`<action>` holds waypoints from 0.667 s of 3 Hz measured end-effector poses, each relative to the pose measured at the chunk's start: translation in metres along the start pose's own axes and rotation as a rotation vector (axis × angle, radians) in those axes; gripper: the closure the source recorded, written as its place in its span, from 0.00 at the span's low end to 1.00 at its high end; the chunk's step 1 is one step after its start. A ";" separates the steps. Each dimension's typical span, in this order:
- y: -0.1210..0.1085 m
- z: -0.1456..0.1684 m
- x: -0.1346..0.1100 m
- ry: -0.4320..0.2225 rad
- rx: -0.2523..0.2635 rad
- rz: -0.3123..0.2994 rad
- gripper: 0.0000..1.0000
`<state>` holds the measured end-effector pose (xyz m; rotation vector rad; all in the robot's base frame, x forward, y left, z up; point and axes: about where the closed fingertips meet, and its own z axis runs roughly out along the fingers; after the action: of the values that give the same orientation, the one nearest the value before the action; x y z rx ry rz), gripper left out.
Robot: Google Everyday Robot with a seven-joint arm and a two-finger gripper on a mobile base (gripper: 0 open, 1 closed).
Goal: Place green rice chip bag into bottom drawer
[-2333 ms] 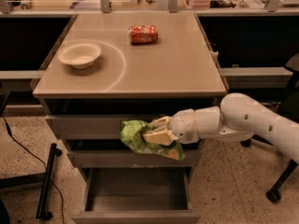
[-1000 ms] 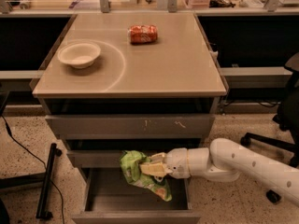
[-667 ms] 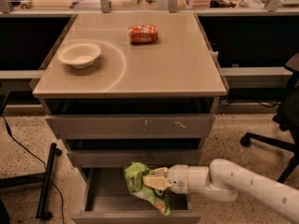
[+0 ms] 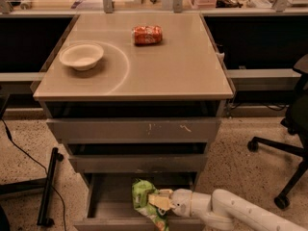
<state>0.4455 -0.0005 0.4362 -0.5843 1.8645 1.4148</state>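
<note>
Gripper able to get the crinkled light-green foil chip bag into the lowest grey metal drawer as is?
Likely yes: the lowest grey drawer stands pulled out past the upper drawers, and the gripper, clamped on the light-green chip bag, sits over its open top.

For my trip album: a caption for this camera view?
The gripper holds the green rice chip bag in the open bottom drawer.

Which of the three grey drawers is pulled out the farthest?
The bottom drawer: it alone shows its floor, and the gripper holds the green rice chip bag over it.
</note>
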 end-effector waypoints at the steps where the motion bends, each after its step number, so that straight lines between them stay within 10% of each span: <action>1: 0.000 0.005 0.008 -0.006 -0.010 0.018 1.00; 2: -0.002 0.005 0.016 0.006 0.029 -0.004 1.00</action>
<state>0.4387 0.0047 0.4220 -0.5787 1.8845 1.3825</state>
